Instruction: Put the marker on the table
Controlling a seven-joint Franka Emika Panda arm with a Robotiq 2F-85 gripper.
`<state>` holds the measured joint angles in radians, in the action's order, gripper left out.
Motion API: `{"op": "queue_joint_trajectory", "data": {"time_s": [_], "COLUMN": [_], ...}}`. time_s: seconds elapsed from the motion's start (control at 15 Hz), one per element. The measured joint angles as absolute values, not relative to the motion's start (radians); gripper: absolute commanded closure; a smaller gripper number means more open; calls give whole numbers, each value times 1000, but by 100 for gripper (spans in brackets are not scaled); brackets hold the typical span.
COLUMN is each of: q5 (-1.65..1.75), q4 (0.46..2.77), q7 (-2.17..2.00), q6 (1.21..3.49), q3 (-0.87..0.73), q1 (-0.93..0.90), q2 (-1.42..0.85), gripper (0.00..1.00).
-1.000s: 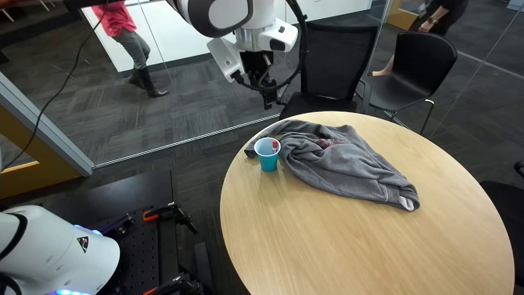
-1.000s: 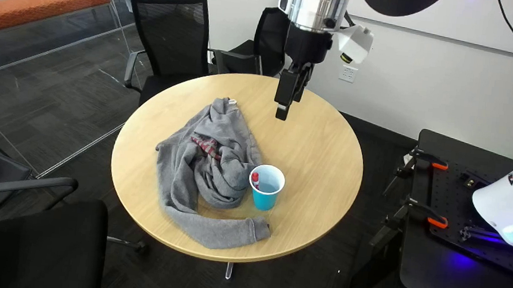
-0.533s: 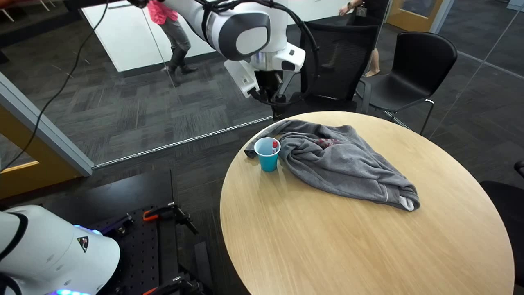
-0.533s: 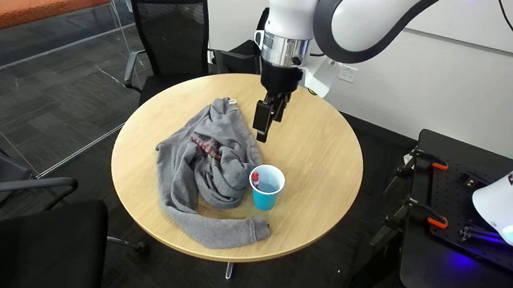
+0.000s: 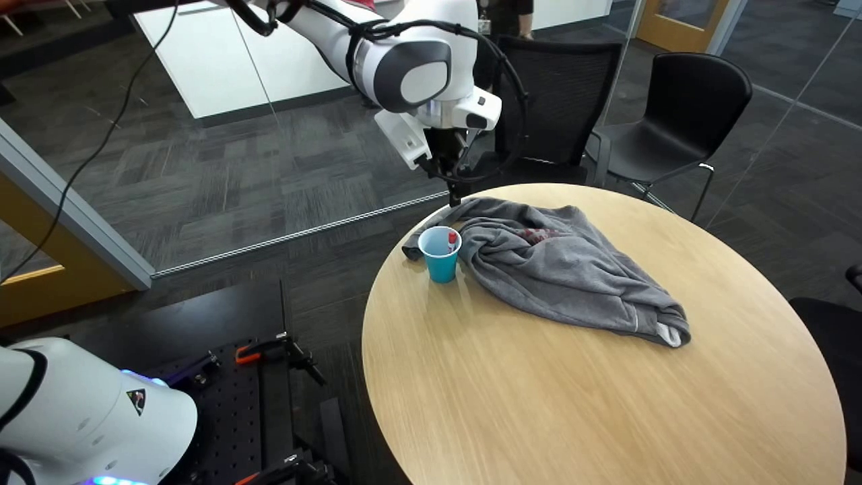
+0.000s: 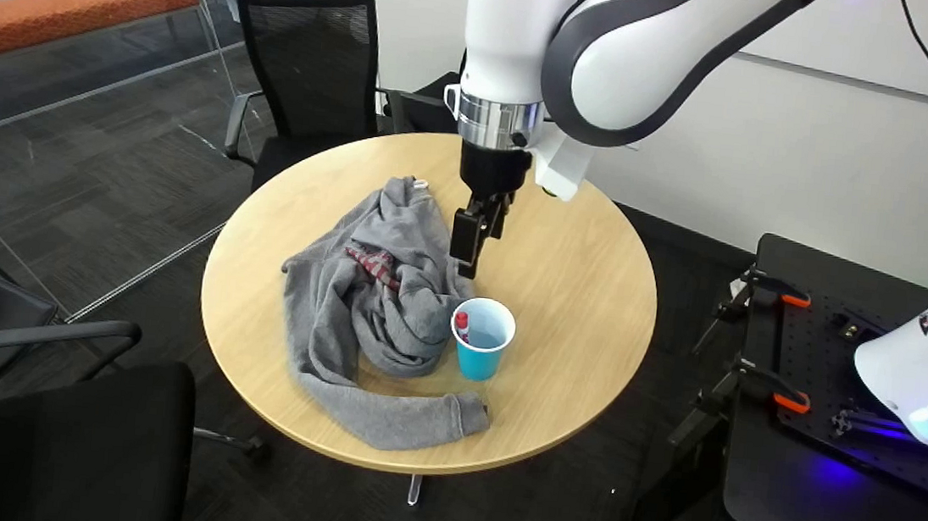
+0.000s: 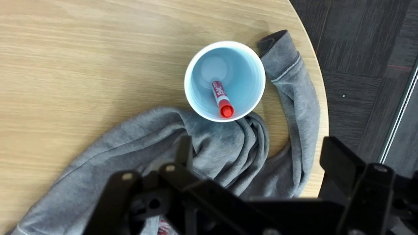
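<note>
The red marker (image 5: 452, 240) leans inside the blue cup (image 5: 441, 268), its red end up near the rim. The marker also shows in an exterior view (image 6: 462, 325) and in the wrist view (image 7: 221, 98), with its lower end on the cup's bottom. The cup (image 7: 245, 78) stands upright on the round light-wood table (image 5: 579, 397). My gripper (image 7: 261, 155) is open and empty, its two fingers wide apart above the grey cloth. In the exterior views my gripper (image 6: 471, 261) points down, above and a little behind the cup, apart from it.
A crumpled grey cloth (image 5: 572, 269) lies beside the cup, and one sleeve (image 7: 294, 98) curls around it near the table's edge. Black chairs (image 6: 312, 67) stand around the table. The robot's base stands on a black bench (image 6: 774, 486) with clamps.
My gripper has come down and moved closer to the cup, slowing in the last half second. The marker, cup and cloth have not moved. People behind the glass have walked on.
</note>
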<state>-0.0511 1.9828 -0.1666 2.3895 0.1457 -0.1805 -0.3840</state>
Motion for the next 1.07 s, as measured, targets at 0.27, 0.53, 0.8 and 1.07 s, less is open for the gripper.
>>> {"op": "queue_joint_trajectory", "data": {"time_s": [0.27, 0.53, 0.8, 1.07], "q5": [-51, -50, -48, -48], "q4": [1986, 2013, 2068, 2096], "q7": [-165, -173, -209, -238], "q6": [2393, 2466, 2596, 2663], "q3": [146, 140, 131, 116], "q1": [-181, -194, -207, -215], "q2": [-391, -411, -435, -465], "gripper": [0, 0, 0, 2]}}
